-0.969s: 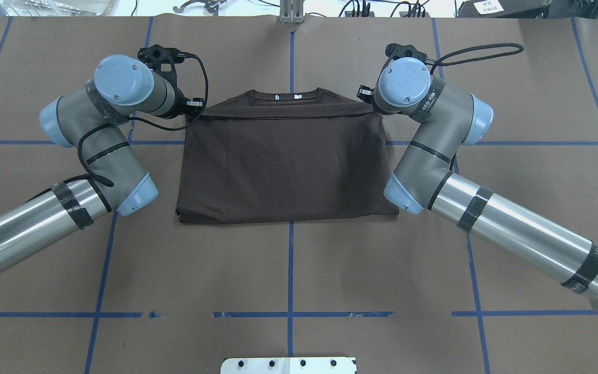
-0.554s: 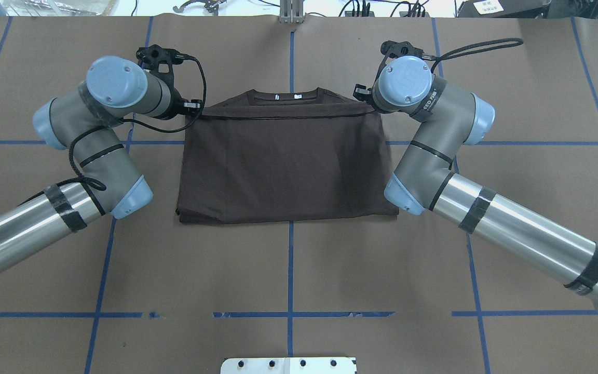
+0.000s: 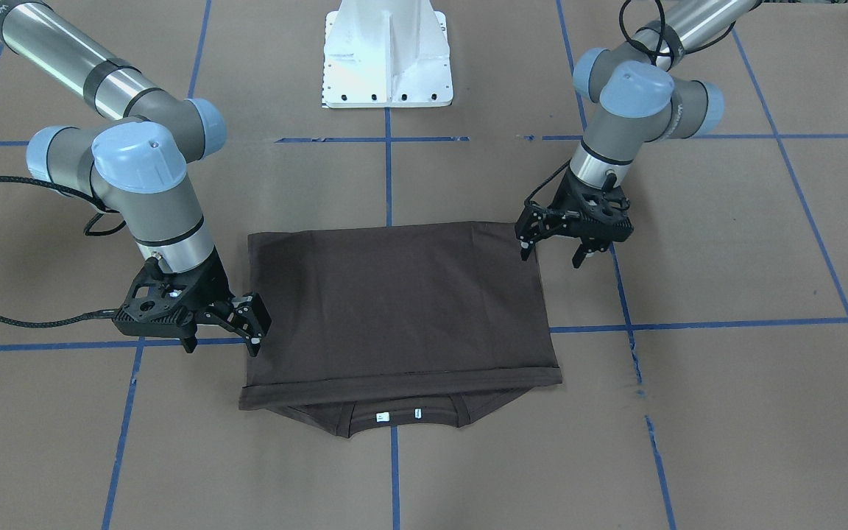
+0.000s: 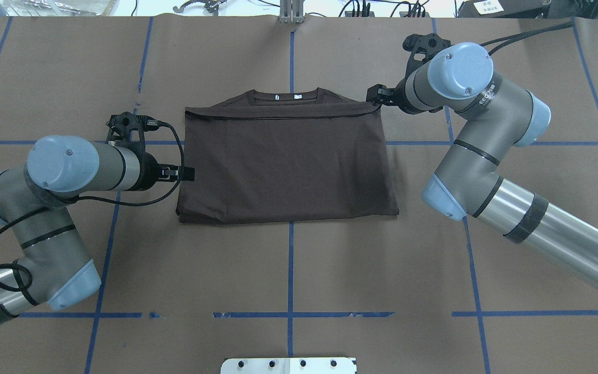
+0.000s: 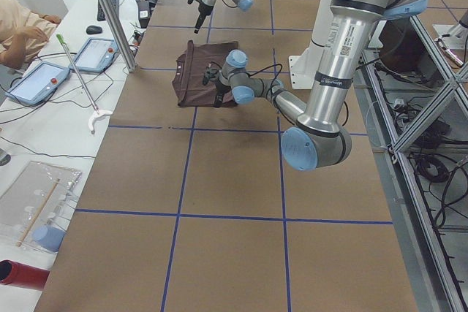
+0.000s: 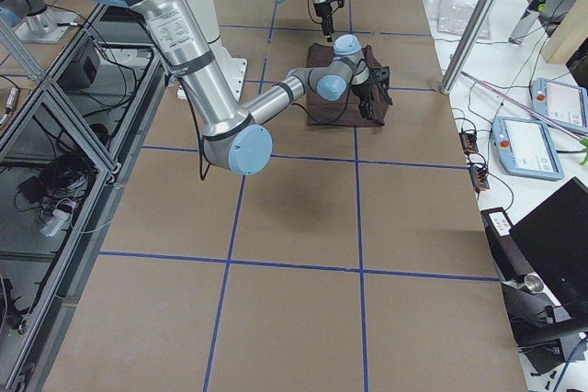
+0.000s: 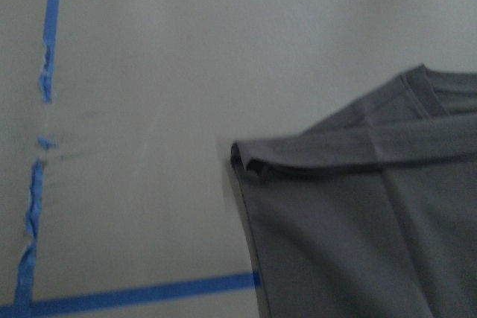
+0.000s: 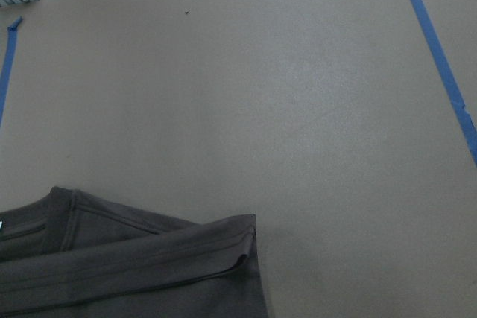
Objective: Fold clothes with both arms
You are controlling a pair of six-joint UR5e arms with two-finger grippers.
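Overhead: T-shirt (image 4: 286, 166) folded flat, collar at 12 o'clock. Left gripper (image 3: 550, 259) at 9, right gripper (image 3: 221, 347) at 2; jaws of both spread.

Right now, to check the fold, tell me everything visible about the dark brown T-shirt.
The dark brown T-shirt lies flat on the brown paper table, folded into a rectangle, top layer stopping short of the ribbed neck and two white tags. The open left gripper and open right gripper flank it; contact unclear.
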